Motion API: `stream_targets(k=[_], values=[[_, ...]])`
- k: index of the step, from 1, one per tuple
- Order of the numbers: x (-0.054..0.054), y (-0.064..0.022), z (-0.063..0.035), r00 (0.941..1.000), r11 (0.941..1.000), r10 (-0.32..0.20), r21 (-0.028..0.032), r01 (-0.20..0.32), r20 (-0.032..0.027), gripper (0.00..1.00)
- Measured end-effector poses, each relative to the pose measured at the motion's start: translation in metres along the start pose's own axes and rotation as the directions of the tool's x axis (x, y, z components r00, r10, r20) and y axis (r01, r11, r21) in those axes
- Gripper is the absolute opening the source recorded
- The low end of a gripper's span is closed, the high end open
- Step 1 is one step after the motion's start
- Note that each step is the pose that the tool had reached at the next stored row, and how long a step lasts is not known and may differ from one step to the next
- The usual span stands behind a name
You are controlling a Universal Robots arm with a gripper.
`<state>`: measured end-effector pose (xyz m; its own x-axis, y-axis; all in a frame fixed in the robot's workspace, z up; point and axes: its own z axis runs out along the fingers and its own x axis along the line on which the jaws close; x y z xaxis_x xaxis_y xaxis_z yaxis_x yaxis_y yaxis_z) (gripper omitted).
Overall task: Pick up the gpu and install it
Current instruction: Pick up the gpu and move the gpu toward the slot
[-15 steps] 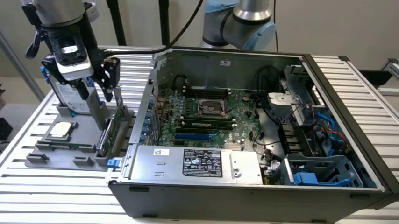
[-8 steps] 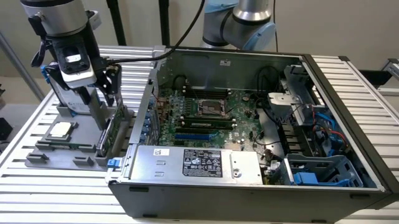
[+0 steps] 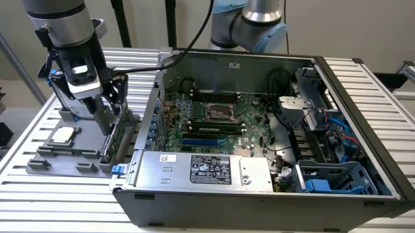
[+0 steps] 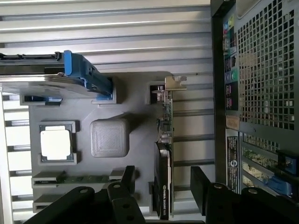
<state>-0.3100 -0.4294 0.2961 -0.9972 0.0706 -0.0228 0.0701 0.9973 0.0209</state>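
- The gpu's (image 4: 161, 186) far end runs out of the wrist picture behind the gripper's dark body. In the exterior view the arm and a finger cover much of its face, so only a green strip of board shows.
- The hard drive (image 4: 56, 79) with blue rails is also cut off at the picture's edge, and its label side cannot be made out.
- The gripper (image 4: 163, 173) hangs over the grey tray (image 4: 135, 100) with its fingers (image 4: 129, 177) spread wide, one on each side of the gpu. A clear gap shows between each finger and the card, so nothing is clamped or touched.
- The gpu stands on its long edge in a slot along the side of the grey tray nearest the computer case (image 3: 259, 204). Its silver bracket sits at the end away from the gripper.
- Elsewhere on the grey tray lie a square silver chip (image 4: 56, 142) in its own pocket and a raised grey block (image 4: 110, 137) beside it. A memory stick (image 4: 86, 178) lies in a groove near one finger.
- The computer case stands just beside the grey tray on the slatted table (image 3: 39, 194), its side open — the motherboard (image 3: 220, 114) and power supply (image 3: 201, 170) are in plain sight.
- The case's perforated rear wall stands close to the tray's gpu side, near the outer finger.
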Motion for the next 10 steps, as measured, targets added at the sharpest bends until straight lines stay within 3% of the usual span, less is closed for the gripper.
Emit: stream_targets(k=[10], values=[[0.0,-0.003,0.0181,1.0,1.0,0.0,0.0001,0.0,-0.0002,1.0]])
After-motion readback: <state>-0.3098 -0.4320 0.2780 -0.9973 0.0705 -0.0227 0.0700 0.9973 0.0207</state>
